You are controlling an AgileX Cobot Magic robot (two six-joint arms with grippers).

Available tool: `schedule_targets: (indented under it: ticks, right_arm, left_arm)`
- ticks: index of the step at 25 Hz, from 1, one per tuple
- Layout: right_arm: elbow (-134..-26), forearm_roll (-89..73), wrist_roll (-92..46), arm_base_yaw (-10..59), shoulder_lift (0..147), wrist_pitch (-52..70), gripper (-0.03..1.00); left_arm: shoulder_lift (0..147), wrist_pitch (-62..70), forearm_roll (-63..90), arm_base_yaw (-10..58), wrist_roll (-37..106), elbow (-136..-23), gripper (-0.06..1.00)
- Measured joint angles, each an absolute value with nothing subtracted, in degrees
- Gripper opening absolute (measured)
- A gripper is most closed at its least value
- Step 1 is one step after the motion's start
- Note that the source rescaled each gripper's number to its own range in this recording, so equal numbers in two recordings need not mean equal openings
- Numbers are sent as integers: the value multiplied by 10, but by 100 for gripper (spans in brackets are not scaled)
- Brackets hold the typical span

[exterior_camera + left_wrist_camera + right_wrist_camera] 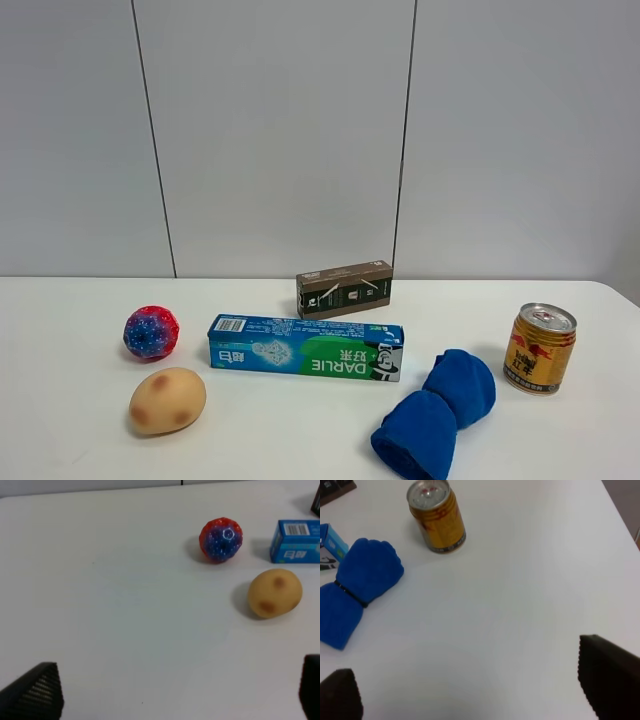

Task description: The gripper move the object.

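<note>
The small bumpy ball (151,332), mottled red, pink and blue, sits on the white table (300,420) at the left. It also shows in the left wrist view (221,539). My left gripper (172,692) is open and empty, its black fingertips (35,692) wide apart, well short of the ball. My right gripper (472,687) is open and empty over bare table on the right side, with its fingertips (607,672) spread. Neither gripper shows in the exterior high view.
A tan brown-spotted potato-like lump (167,400) lies just in front of the ball. A blue-green toothpaste box (305,346) lies mid-table, with a dark small box (344,288) behind it. A blue rolled cloth (436,412) and a gold drink can (539,348) stand at the right.
</note>
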State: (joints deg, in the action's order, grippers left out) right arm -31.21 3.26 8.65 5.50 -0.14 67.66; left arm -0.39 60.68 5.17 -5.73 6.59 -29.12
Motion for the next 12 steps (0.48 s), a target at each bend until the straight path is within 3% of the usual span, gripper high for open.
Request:
schedule_targets:
  ticks: [12]
  right_arm:
    - [-286, 34, 87, 40, -1, 611, 63]
  left_arm:
    - [-4, 607, 52, -57, 66, -291, 100]
